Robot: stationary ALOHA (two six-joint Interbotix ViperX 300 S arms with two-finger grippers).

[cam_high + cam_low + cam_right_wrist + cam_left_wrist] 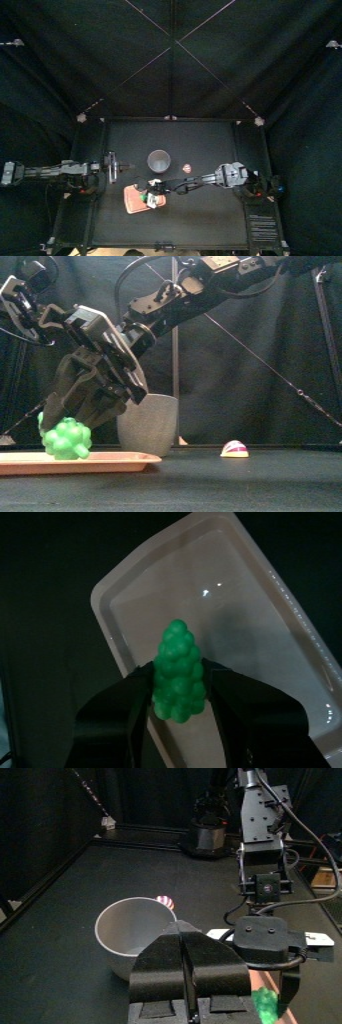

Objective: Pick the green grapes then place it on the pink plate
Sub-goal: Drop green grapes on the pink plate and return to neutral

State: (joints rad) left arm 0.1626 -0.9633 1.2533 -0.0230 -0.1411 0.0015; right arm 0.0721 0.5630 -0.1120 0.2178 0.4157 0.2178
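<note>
Item 1, green grapes (67, 440) — gripped in my right tool (178, 702), its jaws narrow against both sides of the bunch, low over the middle of the pink plate (120, 460). I cannot tell whether the bunch touches the plate.
Item 2, pink plate, flat on the surface (267, 484), near left.
Item 3, grey cup (154, 424), upright, just beyond the plate.
Item 4, small pink-and-white toy (235, 448), right of the cup, apart from it.
Item 5, left tool (195, 963) — jaws pressed together, at the left, near the cup.

Right fingers (118, 712) clamped; left fingers (160, 968) together.
</note>
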